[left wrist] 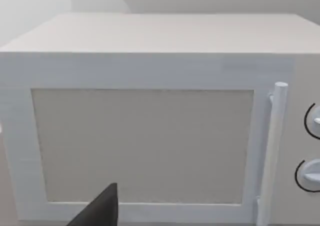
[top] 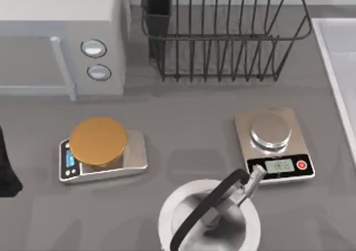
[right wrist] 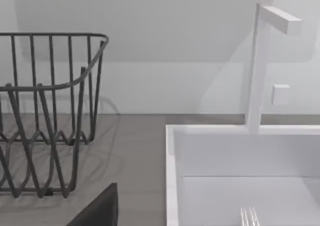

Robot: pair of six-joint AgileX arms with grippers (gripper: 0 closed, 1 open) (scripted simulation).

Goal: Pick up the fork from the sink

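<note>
Fork (right wrist: 248, 216) lay inside the sink (right wrist: 172, 186) at the table's right edge, only its tines in the right wrist view. You needed the right arm over the basin, descending along the handle; finger state couldn't be told.

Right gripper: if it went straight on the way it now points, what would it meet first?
Probably the sink, at its near rim or basin wall, with the fork tines low inside; depth is unclear.
</note>
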